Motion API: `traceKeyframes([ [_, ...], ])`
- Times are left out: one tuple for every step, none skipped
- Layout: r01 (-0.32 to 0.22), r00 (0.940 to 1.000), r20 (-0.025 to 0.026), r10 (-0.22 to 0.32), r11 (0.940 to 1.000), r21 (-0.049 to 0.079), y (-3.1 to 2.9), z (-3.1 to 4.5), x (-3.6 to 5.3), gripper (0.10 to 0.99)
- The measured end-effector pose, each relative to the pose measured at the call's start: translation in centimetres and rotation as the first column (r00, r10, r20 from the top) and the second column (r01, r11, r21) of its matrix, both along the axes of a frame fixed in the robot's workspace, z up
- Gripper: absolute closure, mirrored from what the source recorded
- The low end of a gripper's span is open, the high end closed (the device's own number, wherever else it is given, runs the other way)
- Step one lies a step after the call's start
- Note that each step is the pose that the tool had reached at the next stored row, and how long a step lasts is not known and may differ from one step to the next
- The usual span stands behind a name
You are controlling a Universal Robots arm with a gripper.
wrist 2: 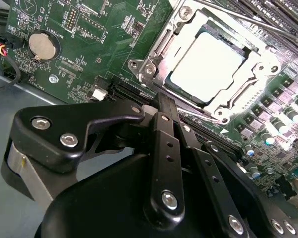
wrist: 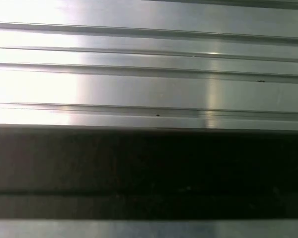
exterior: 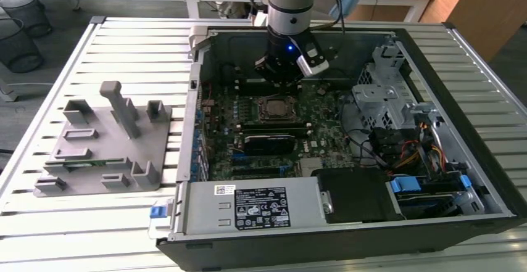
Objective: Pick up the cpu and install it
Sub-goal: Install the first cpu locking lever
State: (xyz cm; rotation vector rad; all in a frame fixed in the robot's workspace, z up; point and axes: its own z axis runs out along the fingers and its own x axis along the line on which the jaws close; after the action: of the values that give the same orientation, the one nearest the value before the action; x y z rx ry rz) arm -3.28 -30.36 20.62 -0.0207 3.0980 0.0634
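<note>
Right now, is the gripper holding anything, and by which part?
Nothing is held. The shiny silver-topped square cpu sits in its metal socket frame on the green motherboard, apart from the black gripper.

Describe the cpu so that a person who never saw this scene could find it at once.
Look into the open computer case on the slatted metal table and find the green motherboard on its floor. Near the board's middle, just below the robot's hand, sits a metal socket frame. The cpu lies inside it: the one flat, shiny silver square, unlike the black heatsink block beside it.
</note>
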Motion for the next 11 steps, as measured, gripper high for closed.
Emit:
traceKeyframes([
  [0.000, 1.0000, -0.0001, 0.000, 1.0000, -0.001, 0.00, -0.07, 0.02, 0.980],
  [0.000, 1.0000, -0.0001, 0.000, 1.0000, -0.002, 0.00, -0.14, 0.03, 0.980],
  [0.000, 1.0000, -0.0001, 0.000, 1.0000, -0.003, 0.00, -0.20, 0.04, 0.980],
  [0.000, 1.0000, -0.0001, 0.000, 1.0000, -0.004, 0.00, -0.27, 0.05, 0.980],
  [0.000, 1.0000, -0.0001, 0.000, 1.0000, -0.004, 0.00, -0.32, 0.06, 0.980],
  [0.000, 1.0000, -0.0001, 0.000, 1.0000, -0.006, 0.00, -0.35, 0.07, 0.980],
  [0.000, 1.0000, -0.0003, 0.000, 1.0000, -0.006, 0.00, -0.36, 0.08, 0.980],
  [0.000, 1.0000, 0.0000, 0.000, 1.0000, -0.007, 0.00, -0.40, 0.10, 0.980],
  [0.000, 1.0000, 0.0000, 0.000, 1.0000, -0.007, 0.00, -0.44, 0.11, 0.980],
  [0.000, 1.0000, -0.0001, 0.000, 1.0000, -0.008, 0.00, -0.48, 0.12, 0.980],
  [0.000, 1.0000, -0.0001, 0.000, 1.0000, -0.008, 0.00, -0.53, 0.12, 0.980],
])
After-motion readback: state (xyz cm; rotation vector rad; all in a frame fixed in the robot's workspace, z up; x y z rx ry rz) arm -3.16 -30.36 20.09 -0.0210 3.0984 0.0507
